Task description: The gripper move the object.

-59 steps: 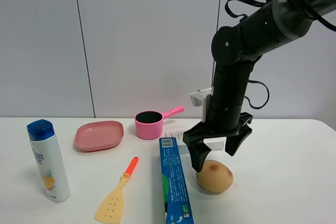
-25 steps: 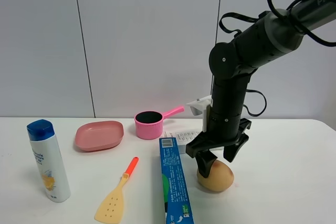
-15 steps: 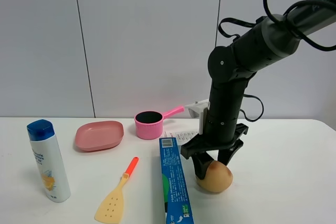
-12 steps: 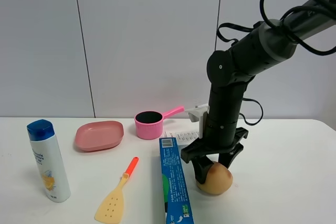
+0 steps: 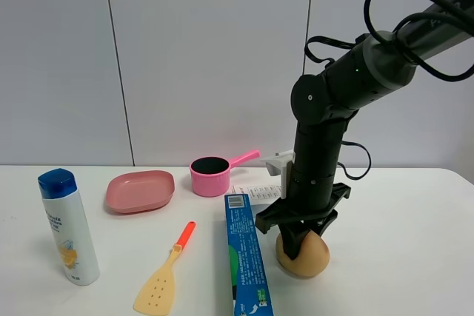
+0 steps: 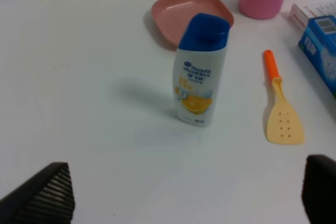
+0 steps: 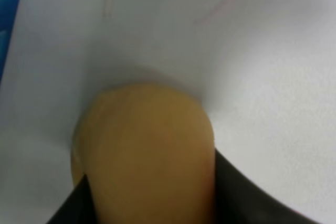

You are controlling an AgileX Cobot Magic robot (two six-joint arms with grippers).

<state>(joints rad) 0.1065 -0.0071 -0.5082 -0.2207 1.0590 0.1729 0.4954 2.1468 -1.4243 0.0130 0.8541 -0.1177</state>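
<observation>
The tan-yellow potato-like object (image 5: 308,258) lies on the white table, right of the blue box. My right gripper (image 5: 302,239) reaches straight down over it, with its black fingers closed against the object's two sides. In the right wrist view the object (image 7: 147,145) fills the space between the two black fingers (image 7: 239,198), still resting on the table. My left gripper (image 6: 184,200) is open and empty above the table's left part; only its two fingertips (image 6: 42,195) show at the frame's lower corners.
A long blue box (image 5: 246,257) lies just left of the object, with a small white box (image 5: 261,193) behind it. A yellow spatula with an orange handle (image 5: 164,275), a pink plate (image 5: 139,190), a pink cup (image 5: 211,175) and a shampoo bottle (image 5: 68,227) stand further left.
My right gripper has come down over the object and its fingers have narrowed from wide open until they sit against its sides. The object has stayed in place.
</observation>
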